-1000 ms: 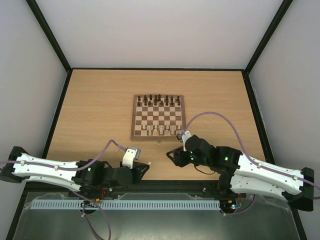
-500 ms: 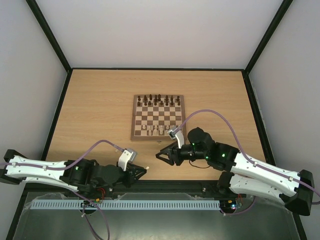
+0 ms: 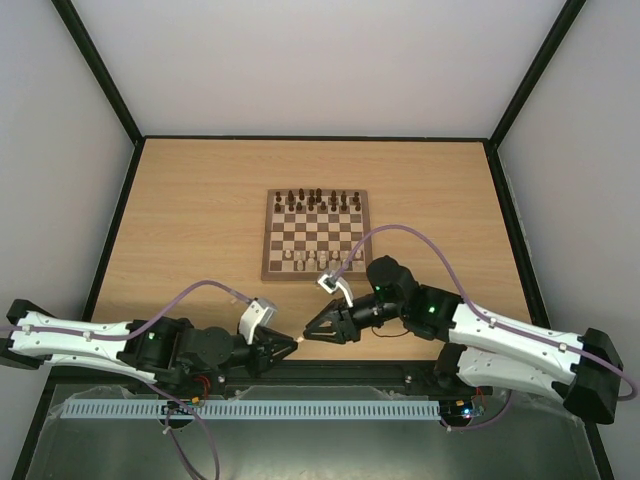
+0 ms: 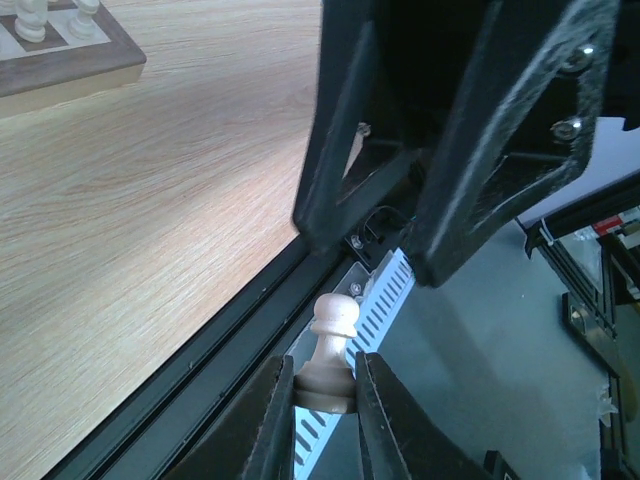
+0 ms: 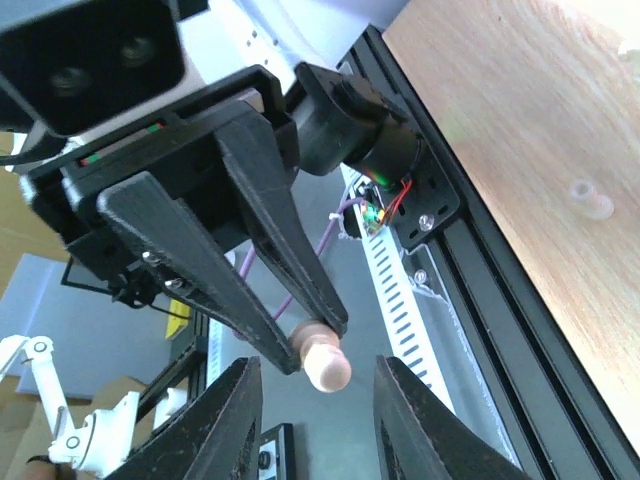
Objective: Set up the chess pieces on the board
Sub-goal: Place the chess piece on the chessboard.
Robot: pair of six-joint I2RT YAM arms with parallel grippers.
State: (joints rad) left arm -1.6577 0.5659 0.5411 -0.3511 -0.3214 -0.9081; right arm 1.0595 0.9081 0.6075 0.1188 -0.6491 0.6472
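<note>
One pale pawn (image 4: 330, 350) held above the desk (image 3: 200, 200) near its edge.
Left fingers (image 4: 278, 425) clamped on its base; right fingers (image 5: 225, 420) apart, tips flanking its head (pieces on the board (image 3: 315, 240) too small to count).

This looks like a robotics laboratory, more exactly a small test cell: a wooden tabletop (image 3: 200, 210) is closed on three sides by plain white panels (image 3: 320, 60) held in black frame bars (image 3: 100, 70). Two white and black robot arms, the left arm (image 3: 80, 335) and the right arm (image 3: 520, 345), are fixed at the near edge. Purple cables (image 3: 440, 245) loop from them, and a slotted white cable duct (image 3: 250, 410) runs along the front rail.
</note>
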